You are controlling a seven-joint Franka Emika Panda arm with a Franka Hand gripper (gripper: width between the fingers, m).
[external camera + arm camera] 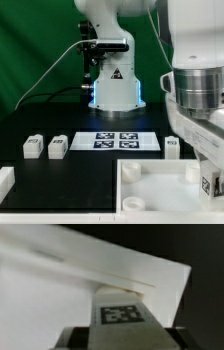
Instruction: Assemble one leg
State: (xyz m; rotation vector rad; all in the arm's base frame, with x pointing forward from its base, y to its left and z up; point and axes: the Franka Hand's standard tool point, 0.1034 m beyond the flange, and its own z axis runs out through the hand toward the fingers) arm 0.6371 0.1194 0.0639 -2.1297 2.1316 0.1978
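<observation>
In the wrist view my gripper (122, 339) is shut on a white leg (120, 303) with a black-and-white tag on its face. The leg's far end touches or nearly touches the large white tabletop (50, 286), near its raised rim at a corner. In the exterior view my gripper (207, 178) is at the right, low over the tabletop's (150, 200) right side, and the held leg (209, 186) is visible below the hand. Three more legs lie on the black table: two on the exterior view's left (33, 147) (58, 147) and one on the right (173, 147).
The marker board (121, 140) lies in front of the robot base (115, 90). A white obstacle piece (5, 182) sits at the exterior view's lower left edge. A green backdrop hangs behind.
</observation>
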